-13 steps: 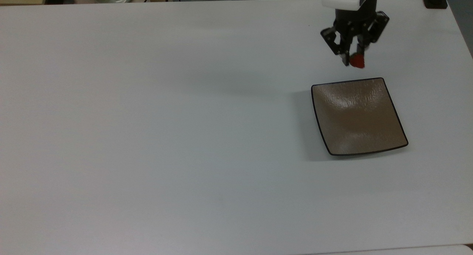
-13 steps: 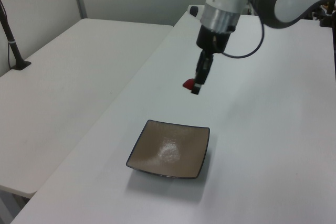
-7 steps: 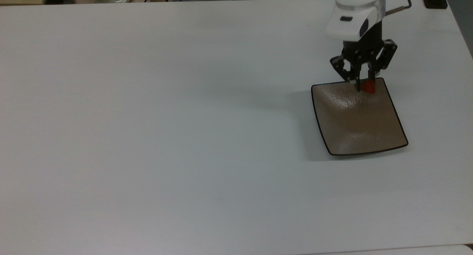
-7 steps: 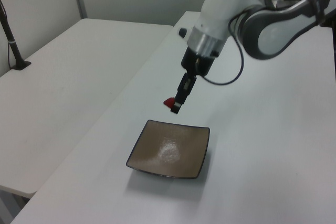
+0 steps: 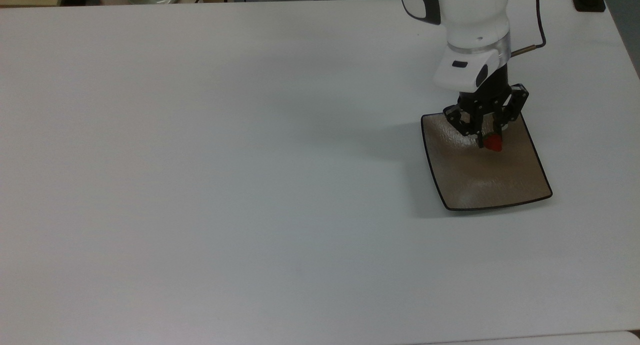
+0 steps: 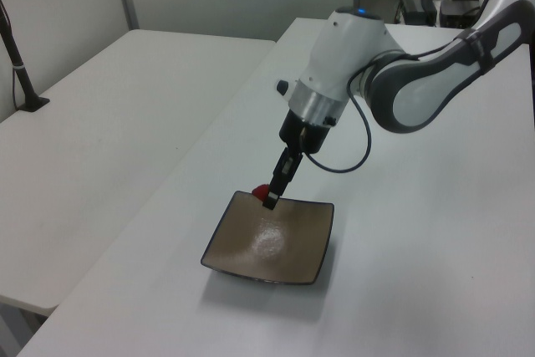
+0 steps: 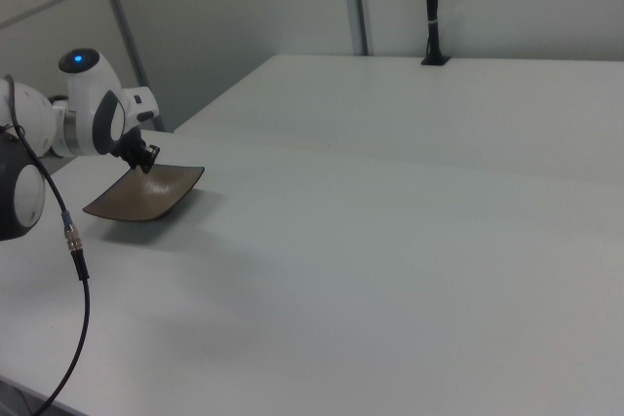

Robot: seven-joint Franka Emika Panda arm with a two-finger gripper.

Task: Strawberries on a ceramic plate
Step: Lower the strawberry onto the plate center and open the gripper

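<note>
Nearest in the top view lies the ceramic plate [image 5: 492, 182], its front half bare and tan. Farther back, over the plate's rear portion, hangs the gripper [image 5: 489, 141], its fingers pinching the strawberry [image 5: 493, 143]. A second ago the berry hung beyond the plate's far rim, over bare table [image 5: 225, 185]; since then the arm has carried it inward past that rim and lower. In the left view the strawberry [image 6: 262, 192] looks just above the plate [image 6: 292, 250] near its far edge. That likely means transport is nearly finished; a short descent and release remain.
</note>
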